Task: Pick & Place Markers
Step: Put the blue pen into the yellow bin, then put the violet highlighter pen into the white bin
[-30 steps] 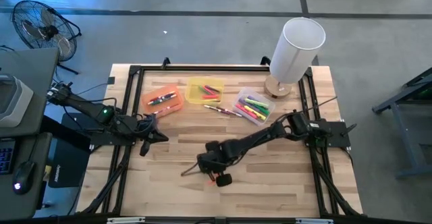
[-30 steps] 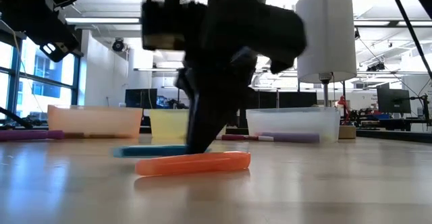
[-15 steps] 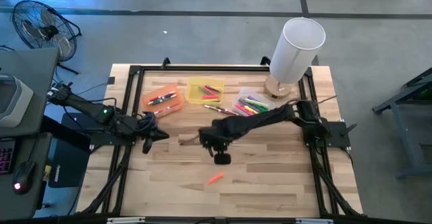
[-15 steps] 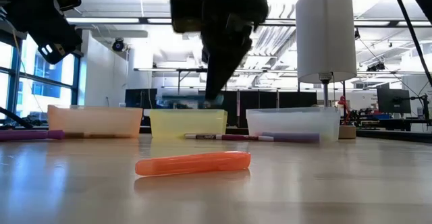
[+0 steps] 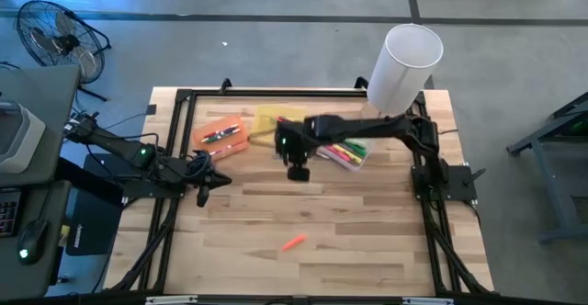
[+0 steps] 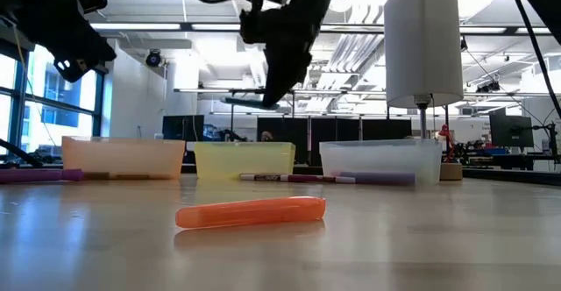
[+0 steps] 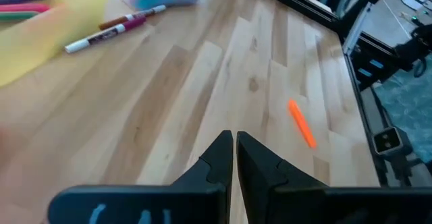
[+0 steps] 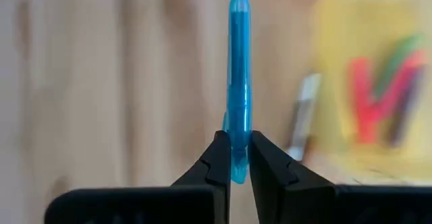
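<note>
Mid-carry over the bench (image 5: 367, 241): the right tool (image 8: 233, 158), its two dark fingers clamped on a blue marker (image 8: 238, 82), hangs in the air beside the yellow bin (image 5: 278, 123) at the far side. The pen is pinched close to one end, most of its length jutting out beyond the fingertips, and seen level across the bench (image 6: 438, 238) it lies nearly horizontal, raised well above the bins' rims. The step in hand looks like transport: one marker picked and on its way to a bin. The next move calls for lining the pen up over a chosen bin, lowering it and parting the fingers so that it drops inside, not on the rim.

Other markers lie sorted in the orange bin (image 5: 220, 136), the yellow bin and the clear bin (image 5: 342, 146) along the far edge. A dark red marker (image 6: 298, 178) lies loose on the wood in front of the bins, and an orange marker (image 5: 292, 242) rests alone on the near part of the bench, well apart from the carrying tool. The left tool (image 7: 234, 158) waits with its fingers pressed together, empty, at the left side of the bench.
</note>
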Motion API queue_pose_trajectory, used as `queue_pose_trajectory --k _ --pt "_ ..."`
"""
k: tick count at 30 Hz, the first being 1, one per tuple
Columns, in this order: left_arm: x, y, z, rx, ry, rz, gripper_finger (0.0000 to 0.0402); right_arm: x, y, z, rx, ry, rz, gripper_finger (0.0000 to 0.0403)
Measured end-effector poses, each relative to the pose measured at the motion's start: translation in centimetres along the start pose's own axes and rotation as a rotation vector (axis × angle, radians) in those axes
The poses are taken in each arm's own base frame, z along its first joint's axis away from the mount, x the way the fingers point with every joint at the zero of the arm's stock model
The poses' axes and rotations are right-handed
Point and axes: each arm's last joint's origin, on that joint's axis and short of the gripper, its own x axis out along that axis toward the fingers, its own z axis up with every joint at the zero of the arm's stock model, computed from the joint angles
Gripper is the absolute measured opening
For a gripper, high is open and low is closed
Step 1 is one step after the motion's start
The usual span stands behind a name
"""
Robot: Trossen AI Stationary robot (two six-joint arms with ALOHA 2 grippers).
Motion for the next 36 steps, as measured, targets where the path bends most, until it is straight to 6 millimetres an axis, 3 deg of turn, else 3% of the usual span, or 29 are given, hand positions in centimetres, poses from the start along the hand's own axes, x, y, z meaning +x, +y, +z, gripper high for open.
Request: queue_pose_trajectory --k 8,14,19,25,32,36 --pt "0.0 0.2 0.1 0.024 -0.045 0.062 0.0020 -0.2 -7.6 1.0 0.058 -0.176 -0.128 0.0023" --pt "0.0 0.2 0.1 0.024 -0.050 0.066 0.0020 2.9 -10.9 -0.4 0.079 -0.084 -0.106 0.0023" --pt "0.0 0.2 0.1 -0.005 -0.051 0.065 0.0020 3.6 -11.5 -0.7 0.083 -0.066 -0.120 0.0054" --pt "0.0 0.6 -0.3 -0.106 -0.028 0.122 0.0032 2.6 -11.5 -0.6 0.114 -0.075 -0.156 0.0103" --pt "0.1 0.8 -0.7 -0.169 0.011 0.149 0.0119 -0.7 -10.7 -0.7 0.282 -0.090 -0.089 0.0103" --pt "0.5 0.7 -0.9 -0.144 0.042 0.158 0.0152 -2.2 -8.8 -0.7 0.373 -0.069 -0.041 0.0081"
